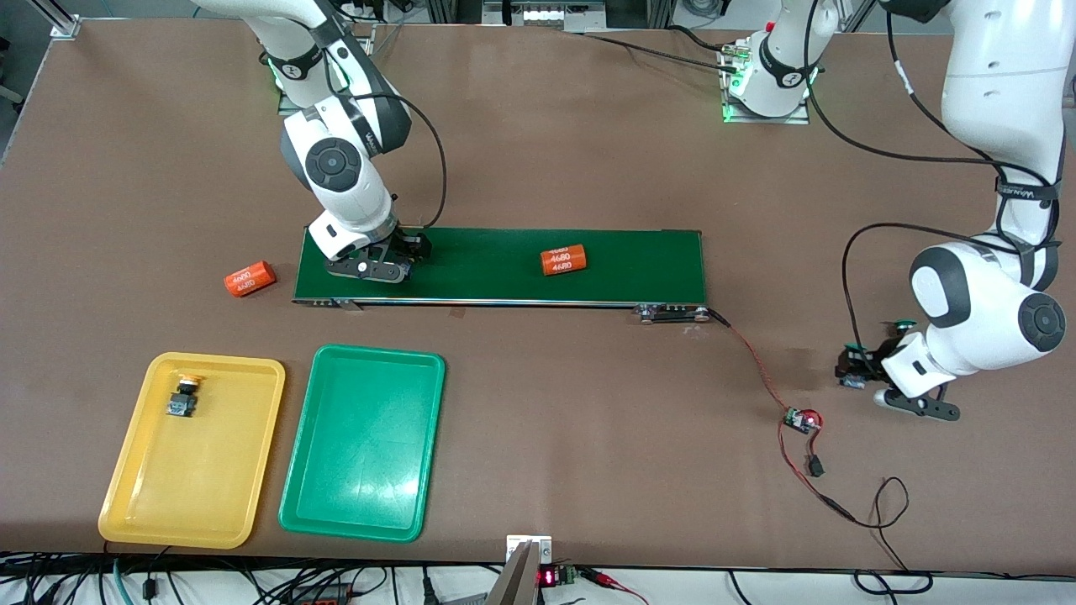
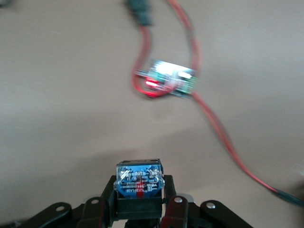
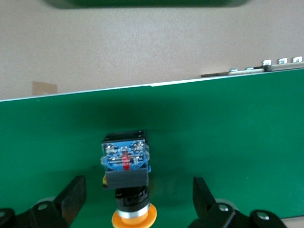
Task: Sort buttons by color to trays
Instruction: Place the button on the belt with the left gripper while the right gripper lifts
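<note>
- My left tool (image 2: 140, 209) is closed on a button (image 2: 139, 179), gripping its black body with the bluish base facing the wrist camera. In the front view this button (image 1: 856, 365) shows a green cap, and a second green-capped button (image 1: 904, 323) sits just beside the tool at the left arm's end of the tabletop (image 1: 588, 403).
- My right tool (image 3: 137, 199) hangs low over the conveyor belt (image 1: 504, 265) with its fingers (image 3: 71, 194) spread wide and holding nothing. A yellow-capped button (image 3: 126, 173) lies on the belt between them, untouched on either side.
- Done so far, as I read it: one yellow-capped button (image 1: 182, 397) lies in the yellow tray (image 1: 134, 504). The green tray (image 1: 361, 504) holds nothing yet.
- Left, I judge: three buttons. The belt one goes to the yellow tray, both green ones to the green tray.
- Around the right tool: an orange cylinder (image 1: 563, 260) marked 4680 lies on the belt, well apart toward the left arm's end; another cylinder (image 1: 250, 278) lies off the belt on the tabletop near the tool. Neither crowds the grasp.
- Below the left tool: a small circuit board (image 2: 168, 80) with a red light and a red cable (image 2: 223, 137) trailing across the tabletop. I would watch that cable when carrying toward the trays; it could snag.
</note>
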Action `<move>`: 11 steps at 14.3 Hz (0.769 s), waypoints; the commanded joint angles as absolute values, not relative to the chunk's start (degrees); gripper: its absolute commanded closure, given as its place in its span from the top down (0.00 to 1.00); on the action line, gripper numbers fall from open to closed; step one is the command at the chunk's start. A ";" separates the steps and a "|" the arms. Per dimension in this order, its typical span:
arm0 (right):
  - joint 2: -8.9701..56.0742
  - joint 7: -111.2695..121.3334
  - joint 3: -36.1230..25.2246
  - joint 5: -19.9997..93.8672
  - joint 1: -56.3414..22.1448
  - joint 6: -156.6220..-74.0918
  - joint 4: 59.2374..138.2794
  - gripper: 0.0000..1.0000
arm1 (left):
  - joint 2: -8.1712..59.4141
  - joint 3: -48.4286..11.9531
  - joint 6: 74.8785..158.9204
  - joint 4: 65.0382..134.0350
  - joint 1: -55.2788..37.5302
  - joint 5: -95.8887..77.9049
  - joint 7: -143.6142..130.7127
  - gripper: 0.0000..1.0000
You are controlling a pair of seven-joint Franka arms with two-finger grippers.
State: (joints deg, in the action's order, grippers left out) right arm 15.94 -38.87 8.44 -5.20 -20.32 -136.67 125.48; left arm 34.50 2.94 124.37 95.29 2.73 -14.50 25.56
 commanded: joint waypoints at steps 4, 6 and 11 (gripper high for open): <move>17.31 -34.72 8.61 -5.45 -19.34 -138.25 125.77 0.56 | 26.20 -9.47 111.90 96.86 3.16 -11.00 2.85 0.40; 17.23 -34.37 8.61 -5.45 -18.37 -137.73 125.25 0.33 | 25.49 -14.48 109.44 96.94 3.25 -10.46 -2.35 0.38; 15.29 -30.85 8.17 -5.36 -14.60 -132.04 118.50 0.28 | 25.75 -25.04 108.98 98.70 1.42 -9.59 -18.00 0.38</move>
State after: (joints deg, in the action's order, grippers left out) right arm 16.66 -32.35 7.92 -5.24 -16.25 -136.53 122.41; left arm 26.61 -22.61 108.54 96.97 1.87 -11.26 -13.23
